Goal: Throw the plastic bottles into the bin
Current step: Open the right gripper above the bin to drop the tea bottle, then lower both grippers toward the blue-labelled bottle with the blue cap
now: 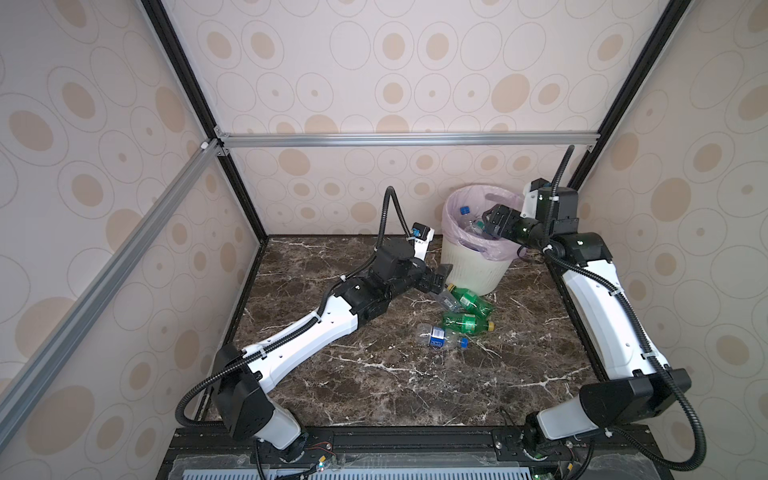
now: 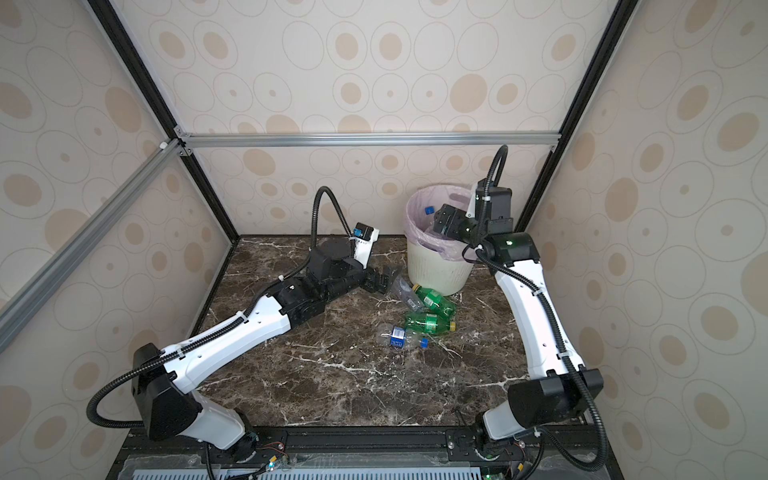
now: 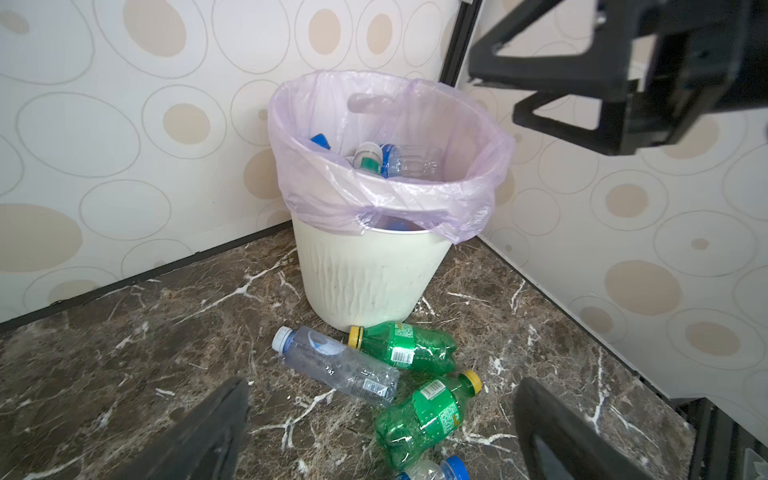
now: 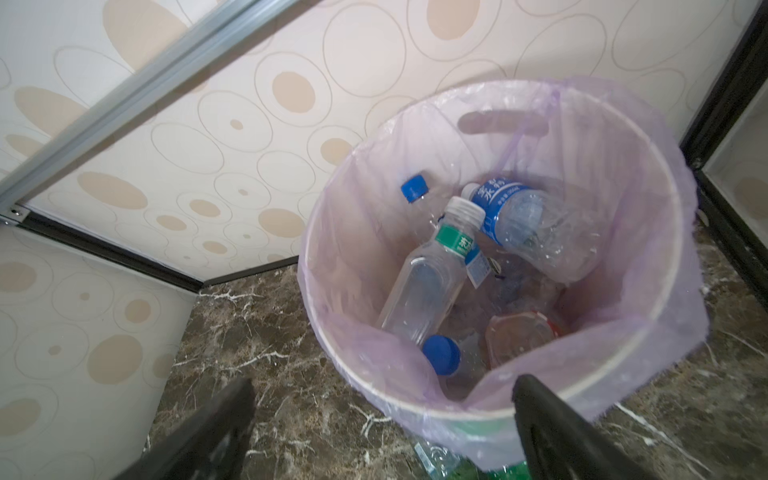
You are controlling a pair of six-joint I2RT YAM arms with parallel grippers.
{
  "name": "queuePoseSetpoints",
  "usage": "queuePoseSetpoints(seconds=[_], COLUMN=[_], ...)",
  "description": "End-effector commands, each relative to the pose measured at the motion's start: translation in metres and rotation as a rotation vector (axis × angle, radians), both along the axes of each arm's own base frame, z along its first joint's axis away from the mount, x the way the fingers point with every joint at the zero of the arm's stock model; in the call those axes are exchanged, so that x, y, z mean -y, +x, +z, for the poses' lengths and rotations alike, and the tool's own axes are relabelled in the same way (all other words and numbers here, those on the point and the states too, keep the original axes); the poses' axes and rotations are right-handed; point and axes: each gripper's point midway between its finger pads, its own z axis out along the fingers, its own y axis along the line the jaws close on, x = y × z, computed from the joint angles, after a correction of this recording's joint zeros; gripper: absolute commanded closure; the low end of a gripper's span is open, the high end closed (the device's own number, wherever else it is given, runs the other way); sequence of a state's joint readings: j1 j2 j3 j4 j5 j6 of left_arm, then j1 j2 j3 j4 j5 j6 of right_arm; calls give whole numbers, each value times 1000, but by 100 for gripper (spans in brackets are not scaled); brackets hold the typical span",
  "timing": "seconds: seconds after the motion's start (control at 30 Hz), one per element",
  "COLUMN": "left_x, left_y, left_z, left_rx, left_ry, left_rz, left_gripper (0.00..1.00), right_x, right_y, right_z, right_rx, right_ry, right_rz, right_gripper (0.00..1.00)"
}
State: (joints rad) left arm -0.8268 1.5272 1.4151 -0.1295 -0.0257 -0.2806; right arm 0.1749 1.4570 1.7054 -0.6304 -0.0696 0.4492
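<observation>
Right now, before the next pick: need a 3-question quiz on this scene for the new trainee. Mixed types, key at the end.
1. How many plastic bottles lie on the table outside the bin?
2. True or false: the left pincer is shut on a green bottle.
3. Where is the right pincer? A: above the bin. B: flat on the table. C: beside the left arm's base.
Key:
1. Four: a white-capped clear bottle, two green bottles and a blue-capped clear bottle.
2. False: it is open and empty.
3. A.
</observation>
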Motion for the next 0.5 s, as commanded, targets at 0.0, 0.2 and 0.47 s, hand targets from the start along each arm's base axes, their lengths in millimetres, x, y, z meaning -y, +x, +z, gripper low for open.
queuePoseSetpoints(seconds=[0.0,0.2,0.47], left_x=[1,5,-10], left_y=[-1,-17,-46], left_z=[-22,-74,-146], left_rx=[-47,-154,-271], left_ry=[59,122,229], left_rz=[1,-78,-143], left_gripper=[1,1,1], right_x=[0,-3,-4], right_y=[-21,-53,-93], right_z=[9,-33,-98], right_rx=[48,-40,-180], right_ry=[-24,-83,-104], right_rz=[9,29,52], right_gripper=[0,0,0])
